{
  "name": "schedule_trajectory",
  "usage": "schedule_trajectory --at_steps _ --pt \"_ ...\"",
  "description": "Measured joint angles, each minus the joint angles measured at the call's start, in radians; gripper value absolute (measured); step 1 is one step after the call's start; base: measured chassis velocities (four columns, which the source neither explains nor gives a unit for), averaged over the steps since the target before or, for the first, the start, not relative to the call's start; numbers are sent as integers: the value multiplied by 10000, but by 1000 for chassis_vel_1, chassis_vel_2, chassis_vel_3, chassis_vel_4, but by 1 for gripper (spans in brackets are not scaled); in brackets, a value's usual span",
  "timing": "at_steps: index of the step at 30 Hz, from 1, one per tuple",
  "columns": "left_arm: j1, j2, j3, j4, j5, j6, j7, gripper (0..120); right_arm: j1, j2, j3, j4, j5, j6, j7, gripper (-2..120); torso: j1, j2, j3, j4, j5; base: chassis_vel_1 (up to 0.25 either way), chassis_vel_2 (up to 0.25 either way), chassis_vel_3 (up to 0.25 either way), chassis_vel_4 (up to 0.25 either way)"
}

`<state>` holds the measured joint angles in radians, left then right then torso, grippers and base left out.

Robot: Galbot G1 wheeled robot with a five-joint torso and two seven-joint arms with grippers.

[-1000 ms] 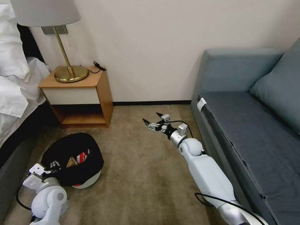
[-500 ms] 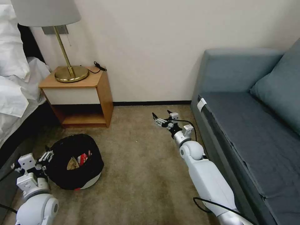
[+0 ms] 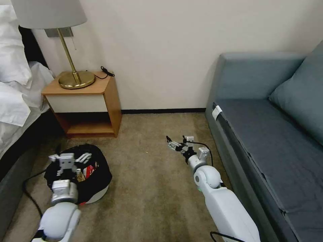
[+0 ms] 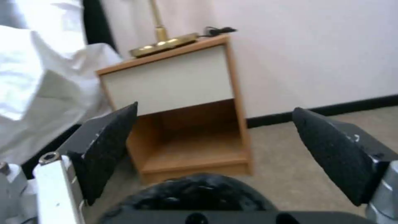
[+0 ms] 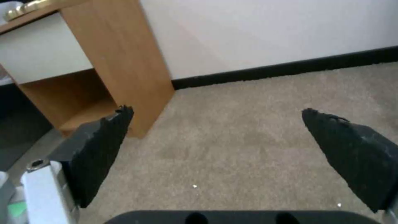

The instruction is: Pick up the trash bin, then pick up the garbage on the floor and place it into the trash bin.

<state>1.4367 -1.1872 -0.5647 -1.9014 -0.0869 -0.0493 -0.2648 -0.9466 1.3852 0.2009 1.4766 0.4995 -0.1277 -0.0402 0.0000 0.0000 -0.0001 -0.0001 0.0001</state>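
The trash bin [image 3: 99, 194] stands on the carpet at the left, its whitish body lined with a black bag [image 3: 101, 173]. Inside lie pieces of garbage: a red-and-white wrapper [image 3: 90, 169] and a tan packet [image 3: 80, 176]. My left gripper [image 3: 69, 156] hovers over the bin's near rim, open and holding nothing. In the left wrist view the left gripper [image 4: 215, 124] is spread wide above the black bag [image 4: 199, 193]. My right gripper [image 3: 175, 138] hangs open above bare carpet mid-floor, apart from the bin; the right wrist view shows the same gripper [image 5: 215, 115] with nothing in it.
A wooden nightstand [image 3: 101, 101] with a brass lamp [image 3: 76, 79] stands behind the bin against the wall. The bed [image 3: 16, 101] runs along the left and a grey-blue sofa [image 3: 269, 134] along the right. Open carpet [image 3: 148, 188] lies between them.
My left arm let go of the bin's left rim, swung out to the left, then came in above the bin, fingers open. My right arm drew back toward me.
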Motion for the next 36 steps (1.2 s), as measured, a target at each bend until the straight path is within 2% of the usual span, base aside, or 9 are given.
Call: schedule_trajectory --at_steps 4,14,36 --pt "-164 -21 276 330 193 -190 218 100 -36 206 281 -56 -5 189 9 100 0 0 0 1 -1 0 0 0 0" --pt "-459 -77 480 817 331 -337 409 100 -141 723 906 -235 -56 360 -400 100 0 0 1 1 -1 0 0 0 0" --pt "-472 -72 479 852 327 -337 409 100 -189 776 996 -239 -76 360 -503 100 0 0 1 1 -1 0 0 0 0"
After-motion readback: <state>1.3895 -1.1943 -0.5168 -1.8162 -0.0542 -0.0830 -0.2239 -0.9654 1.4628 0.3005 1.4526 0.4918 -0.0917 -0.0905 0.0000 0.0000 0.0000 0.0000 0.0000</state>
